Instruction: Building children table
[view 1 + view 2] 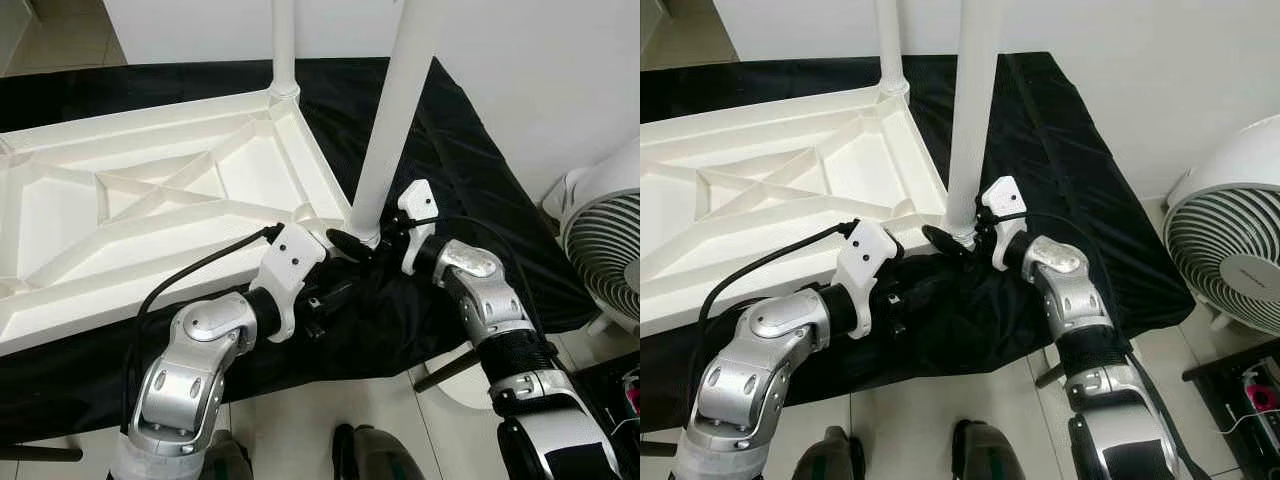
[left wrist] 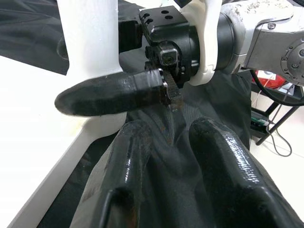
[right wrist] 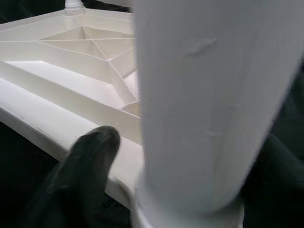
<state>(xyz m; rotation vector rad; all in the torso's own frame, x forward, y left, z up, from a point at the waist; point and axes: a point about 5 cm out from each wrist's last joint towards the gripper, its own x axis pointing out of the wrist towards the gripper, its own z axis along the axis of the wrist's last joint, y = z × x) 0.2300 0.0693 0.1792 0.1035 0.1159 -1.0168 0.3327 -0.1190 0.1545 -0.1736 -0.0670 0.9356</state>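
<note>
White children's tabletop (image 1: 150,200) lying upside down on black cloth (image 1: 470,240), one leg (image 1: 283,45) upright at far right corner, right gripper (image 1: 352,240) clasping base of second leg (image 1: 400,110) at near right corner, left gripper (image 2: 180,161) slightly parted, empty, just left of it

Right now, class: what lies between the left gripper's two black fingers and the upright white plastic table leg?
Only black cloth and one black finger of the right gripper, reaching across to the white leg, as the left wrist view shows.

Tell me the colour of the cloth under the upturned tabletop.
Black. The cloth shows best in the left eye view, spread beneath the white tabletop.
</note>
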